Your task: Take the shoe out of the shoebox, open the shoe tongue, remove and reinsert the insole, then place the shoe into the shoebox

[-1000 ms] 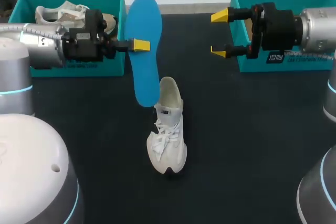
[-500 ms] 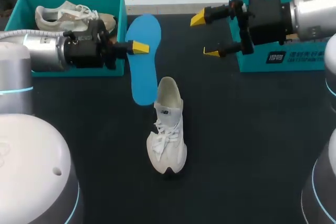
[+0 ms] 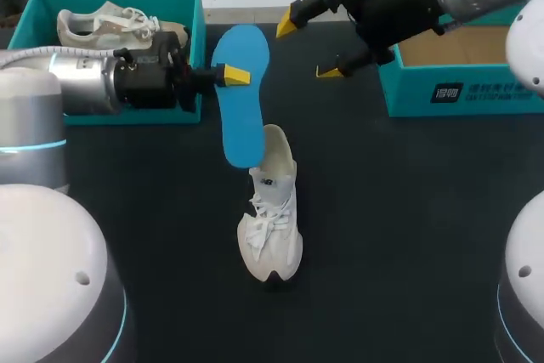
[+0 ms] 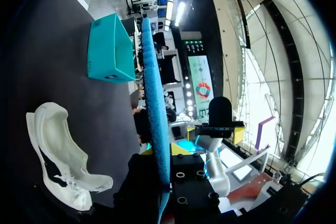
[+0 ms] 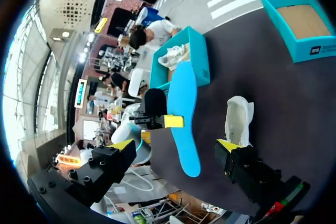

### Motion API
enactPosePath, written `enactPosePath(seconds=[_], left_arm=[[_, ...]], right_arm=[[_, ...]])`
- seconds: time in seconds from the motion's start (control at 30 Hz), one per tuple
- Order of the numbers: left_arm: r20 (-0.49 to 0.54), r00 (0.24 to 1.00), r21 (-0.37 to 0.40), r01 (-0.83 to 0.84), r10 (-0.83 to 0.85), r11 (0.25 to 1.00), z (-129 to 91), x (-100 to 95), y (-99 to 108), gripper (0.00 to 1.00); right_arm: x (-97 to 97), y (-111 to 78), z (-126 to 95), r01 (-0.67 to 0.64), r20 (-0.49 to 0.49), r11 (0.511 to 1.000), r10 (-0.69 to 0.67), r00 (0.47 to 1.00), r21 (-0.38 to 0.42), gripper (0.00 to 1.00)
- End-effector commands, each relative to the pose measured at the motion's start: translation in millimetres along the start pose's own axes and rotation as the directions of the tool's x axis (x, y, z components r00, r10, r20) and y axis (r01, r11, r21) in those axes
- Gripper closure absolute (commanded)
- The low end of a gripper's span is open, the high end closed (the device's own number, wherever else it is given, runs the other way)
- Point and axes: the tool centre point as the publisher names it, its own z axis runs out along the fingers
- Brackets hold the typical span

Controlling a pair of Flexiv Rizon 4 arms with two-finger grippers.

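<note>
The right pincer [image 3: 306, 47] has swung inward, spread wide and empty; the left pincer [image 3: 234, 76] clamps the insole [image 3: 242, 125].

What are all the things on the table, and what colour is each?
insole: one, blue, held above the table, lower end by the standing shoe's heel
standing shoe: one, white, middle of the table
left shoebox: one, teal, far left
boxed shoe: one, white, inside the left shoebox
right shoebox: one, teal, far right, nothing seen inside
table: one, black
left pincer: one, yellow tips, shut on the insole
right pincer: one, yellow tips, open, beside the right shoebox
</note>
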Motion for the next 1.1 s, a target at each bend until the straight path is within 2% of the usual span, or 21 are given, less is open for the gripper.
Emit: enactPosePath(seconds=[0.03,0.1,0.27,0.37,0.4,0.47,0.57,0.63,1.1], left_arm=[[-0.019,1.0,0.011,0.022,-0.021,1.0,5,-4.4,0,1.0],[-0.025,1.0,0.01,0.019,-0.019,1.0,7,-3.7,0,1.0],[-0.027,0.999,0.0,0.031,-0.031,1.0,10,-2.0,1,1.0],[-0.026,0.999,0.001,0.031,-0.031,1.0,10,-2.1,1,1.0],[-0.026,0.999,0.001,0.031,-0.031,1.0,10,-2.1,1,1.0],[-0.026,0.999,0.001,0.031,-0.031,1.0,10,-2.1,1,1.0],[-0.026,0.999,0.001,0.031,-0.031,1.0,10,-2.1,1,1.0],[-0.026,0.999,0.001,0.031,-0.031,1.0,10,-2.1,1,1.0],[-0.026,0.999,0.001,0.031,-0.031,1.0,10,-2.1,1,1.0]], right_arm=[[2.9,2.0,3,-0.001,0.099,1.0,0.001,0.995,0.001,0.0],[2.9,2.0,3,-0.001,0.099,1.0,0.001,0.995,0.001,0.0],[11.8,5.7,17,0.124,0.354,0.992,-0.123,0.927,0.021,0.0],[16.4,5.1,24,0.208,0.458,0.978,-0.195,0.868,0.022,0.0],[18.6,4.4,28,0.245,0.508,0.969,-0.221,0.833,0.019,0.0],[20.0,4.6,31,0.262,0.567,0.964,-0.234,0.79,0.033,0.0],[21.7,5.9,36,0.235,0.637,0.971,-0.206,0.743,0.04,0.0],[21.8,7.4,38,0.209,0.705,0.977,-0.172,0.688,0.034,0.0],[21.8,7.4,38,0.209,0.705,0.977,-0.172,0.688,0.034,0.0]])
